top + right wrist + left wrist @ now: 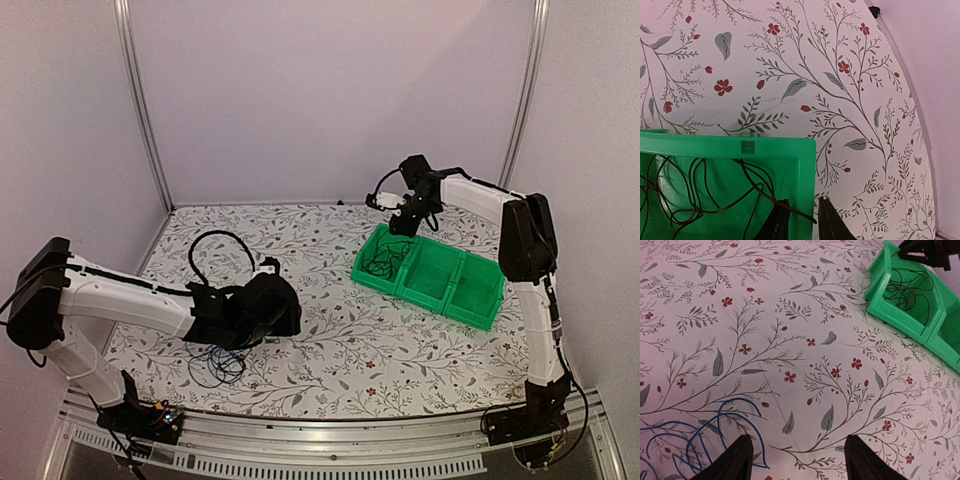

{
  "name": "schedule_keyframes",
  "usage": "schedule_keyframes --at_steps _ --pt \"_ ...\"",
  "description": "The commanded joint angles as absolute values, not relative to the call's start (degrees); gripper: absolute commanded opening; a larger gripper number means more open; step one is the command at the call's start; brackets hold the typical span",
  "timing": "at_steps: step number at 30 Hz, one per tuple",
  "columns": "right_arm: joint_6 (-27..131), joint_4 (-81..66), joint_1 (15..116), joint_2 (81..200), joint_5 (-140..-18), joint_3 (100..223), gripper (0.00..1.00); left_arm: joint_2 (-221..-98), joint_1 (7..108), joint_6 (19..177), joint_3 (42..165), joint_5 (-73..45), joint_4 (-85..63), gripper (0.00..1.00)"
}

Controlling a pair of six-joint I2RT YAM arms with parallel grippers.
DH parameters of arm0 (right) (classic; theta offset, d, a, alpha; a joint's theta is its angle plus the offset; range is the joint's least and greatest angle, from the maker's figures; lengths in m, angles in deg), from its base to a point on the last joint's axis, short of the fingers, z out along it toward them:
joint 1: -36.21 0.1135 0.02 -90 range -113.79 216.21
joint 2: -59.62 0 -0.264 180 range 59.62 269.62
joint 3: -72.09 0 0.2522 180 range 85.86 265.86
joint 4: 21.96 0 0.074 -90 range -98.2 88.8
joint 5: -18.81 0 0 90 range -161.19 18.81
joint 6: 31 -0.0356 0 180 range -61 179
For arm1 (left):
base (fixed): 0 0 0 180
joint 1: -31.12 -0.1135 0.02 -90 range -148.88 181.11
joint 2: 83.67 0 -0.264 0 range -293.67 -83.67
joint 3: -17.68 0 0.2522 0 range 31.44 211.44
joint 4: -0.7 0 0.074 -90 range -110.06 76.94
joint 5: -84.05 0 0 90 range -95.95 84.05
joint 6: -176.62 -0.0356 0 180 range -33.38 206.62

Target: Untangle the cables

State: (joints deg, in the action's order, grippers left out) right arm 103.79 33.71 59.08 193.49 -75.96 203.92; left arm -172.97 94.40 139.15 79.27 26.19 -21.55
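A loose tangle of thin cables (215,362) lies on the floral table near the front left; in the left wrist view they look blue (740,400), at the lower left. My left gripper (285,305) (797,437) hangs part open and empty over bare cloth just right of them. More thin dark cables (380,262) (695,195) are coiled in the leftmost compartment of the green bin (420,298) (740,146). My right gripper (403,228) (802,201) straddles that compartment's side wall, jaws a narrow gap apart. A cable end lies over the rim between them, not pinched.
The green bin (900,322) has three compartments and stands at the right middle of the table; the other two look empty. A thick black hose loop (215,245) rises from the left arm. The back wall and frame posts border the table.
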Motion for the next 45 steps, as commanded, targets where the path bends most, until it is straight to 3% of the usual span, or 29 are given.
schedule_keyframes --at_steps 1,8,16,30,45 --pt "103.6 32.2 59.9 189.6 -75.3 202.7 0.21 -173.8 93.6 139.1 79.6 25.7 -20.1 0.64" --pt "103.7 31.9 61.2 188.2 -74.8 201.7 0.18 -174.0 93.6 139.1 79.6 25.4 -19.6 0.64" --pt "103.8 30.9 63.3 184.9 -74.4 198.6 0.00 -175.1 93.7 138.6 80.2 24.8 -18.6 0.64" --pt "102.4 35.2 66.5 175.0 -74.5 198.3 0.00 -177.3 93.7 138.0 80.8 23.7 -16.6 0.64" --pt "97.1 39.7 66.8 171.9 -78.9 193.1 0.00 -178.3 93.8 138.9 80.0 22.6 -15.2 0.64"
